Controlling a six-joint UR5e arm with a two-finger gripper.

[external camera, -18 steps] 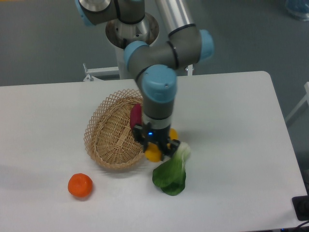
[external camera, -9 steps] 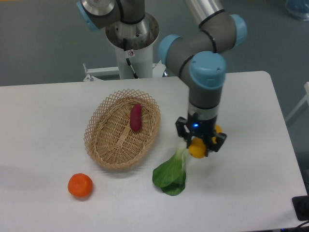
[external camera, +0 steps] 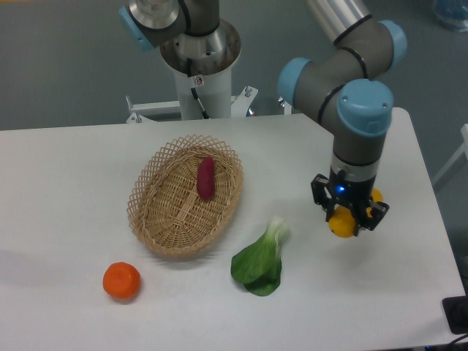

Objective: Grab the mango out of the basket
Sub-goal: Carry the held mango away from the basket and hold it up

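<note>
Starting lower left: orange on white table. Left of centre: wicker basket, red-purple sweet potato inside. Lower centre: bok choy, just right of basket. Right of frame: gripper above table, jaws closed around mango, well clear of basket.
</note>
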